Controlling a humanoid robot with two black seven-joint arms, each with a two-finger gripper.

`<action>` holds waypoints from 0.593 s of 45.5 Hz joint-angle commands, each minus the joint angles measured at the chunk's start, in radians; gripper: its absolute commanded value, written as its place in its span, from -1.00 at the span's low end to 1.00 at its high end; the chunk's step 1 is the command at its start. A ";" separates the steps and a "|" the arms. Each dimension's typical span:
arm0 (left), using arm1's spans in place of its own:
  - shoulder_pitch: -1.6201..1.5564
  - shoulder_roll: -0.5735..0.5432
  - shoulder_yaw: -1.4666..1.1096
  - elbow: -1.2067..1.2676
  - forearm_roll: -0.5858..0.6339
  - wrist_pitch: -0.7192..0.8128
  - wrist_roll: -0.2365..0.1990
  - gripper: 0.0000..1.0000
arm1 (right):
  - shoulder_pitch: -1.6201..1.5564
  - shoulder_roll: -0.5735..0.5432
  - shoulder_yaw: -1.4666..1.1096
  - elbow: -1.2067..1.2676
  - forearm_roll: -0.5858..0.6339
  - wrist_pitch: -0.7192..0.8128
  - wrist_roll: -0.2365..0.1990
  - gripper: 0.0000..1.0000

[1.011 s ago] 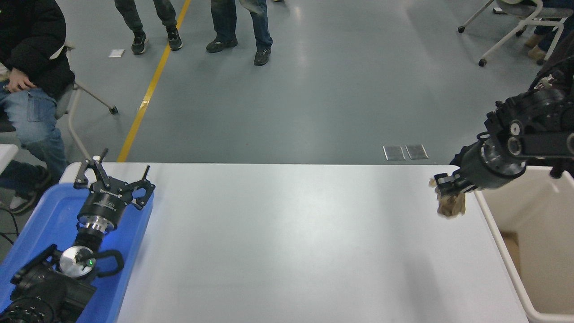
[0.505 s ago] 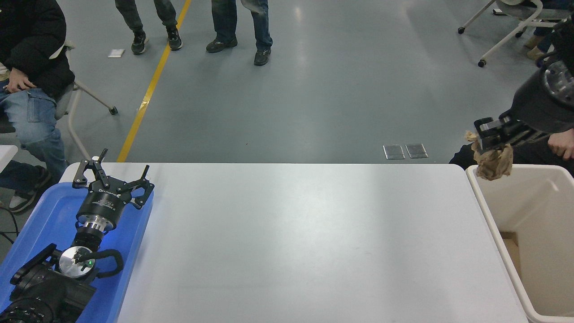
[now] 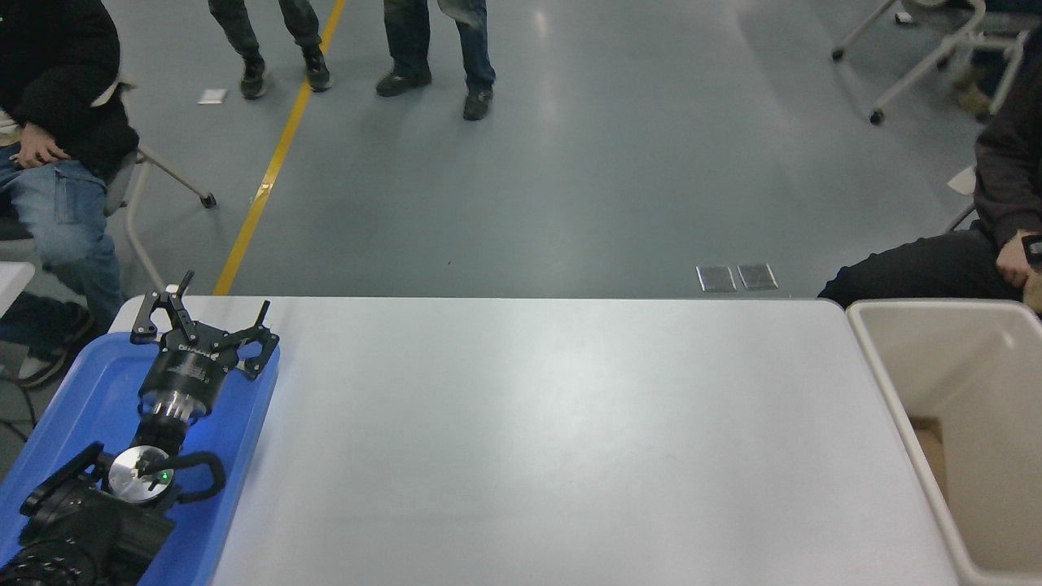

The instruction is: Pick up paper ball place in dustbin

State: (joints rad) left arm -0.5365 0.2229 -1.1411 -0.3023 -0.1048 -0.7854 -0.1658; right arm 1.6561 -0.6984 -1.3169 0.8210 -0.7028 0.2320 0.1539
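The beige dustbin (image 3: 936, 358) stands against the table's right end, and its inside shows a brown floor patch. My right arm and gripper are out of the picture past the right edge. A thin tan sliver (image 3: 1036, 295) shows at the right edge just above the dustbin's far rim; it may be the paper ball, but too little shows to tell. My left gripper (image 3: 203, 321) is parked open and empty over the blue tray (image 3: 89, 391) at the lower left.
The white table (image 3: 553, 439) spans the middle. A seated person's hand (image 3: 1009, 256) and dark trousers are just behind the dustbin's far rim. Another person sits at the far left, and others stand on the grey floor beyond.
My right gripper, shut on the paper ball, rose from the table's right end, moved right over the dustbin's far corner, then left the picture. The left arm has not moved.
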 commanded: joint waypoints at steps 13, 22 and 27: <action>0.000 0.000 0.000 0.000 0.000 0.000 0.000 0.99 | -0.877 0.131 0.577 -0.557 0.063 -0.189 0.010 -1.00; 0.000 0.000 0.000 0.000 -0.001 0.000 0.000 0.99 | -0.930 0.200 0.597 -0.594 0.063 -0.209 0.009 -1.00; -0.002 0.000 0.000 0.000 -0.001 0.000 0.000 0.99 | -0.937 0.208 0.597 -0.615 0.062 -0.214 0.009 -1.00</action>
State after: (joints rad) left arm -0.5369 0.2224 -1.1413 -0.3022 -0.1048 -0.7854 -0.1657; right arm 0.8211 -0.5476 -0.7842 0.2903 -0.6440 0.0432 0.1629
